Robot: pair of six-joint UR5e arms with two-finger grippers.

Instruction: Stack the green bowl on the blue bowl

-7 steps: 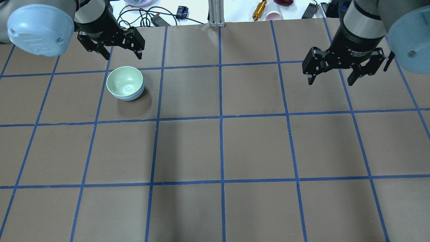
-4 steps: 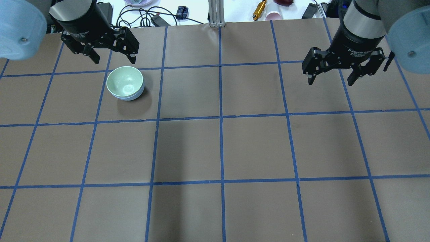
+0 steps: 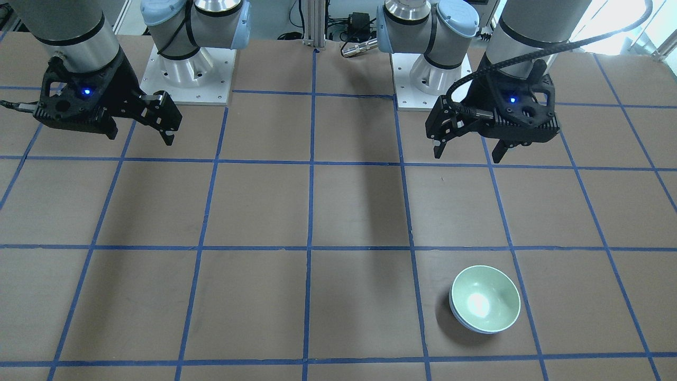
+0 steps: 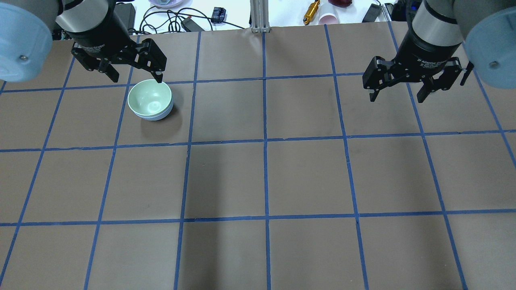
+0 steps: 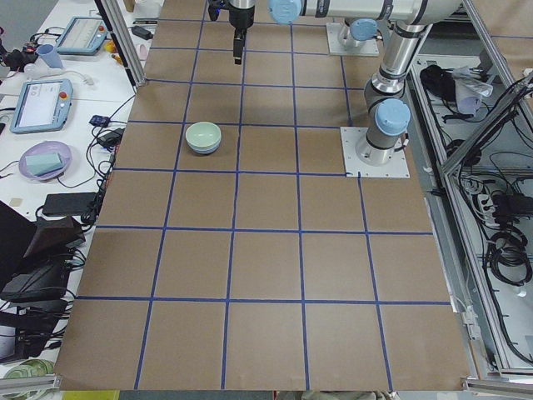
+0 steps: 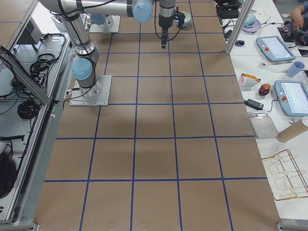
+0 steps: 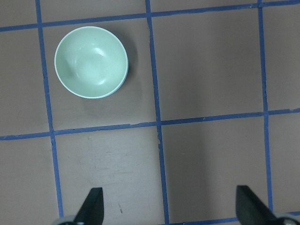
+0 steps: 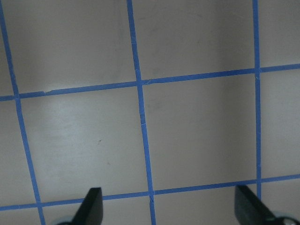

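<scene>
Sitting nested inside the blue bowl [image 4: 158, 117], the green bowl [image 4: 149, 98] is upright with its open mouth facing up. Only a thin band of the blue one shows beneath its rim. The pair rests in one square of the blue-taped grid on the brown table [image 4: 306, 177], on my left side and toward the edge away from my base.

My left gripper [image 4: 137, 77] hangs in the air with its two fingers spread wide and nothing between them. From overhead one fingertip seems to overlap the far rim of the green bowl, but the front-facing view shows the gripper well apart from the bowls, on the base side. My left wrist camera sees the stack at its upper left, beyond the two parted fingertips [image 7: 93, 206].

My right gripper [image 4: 397, 98] hovers well apart on the other side of the table, fingers likewise spread and empty, with only taped grid lines below its fingertips [image 8: 91, 206].
</scene>
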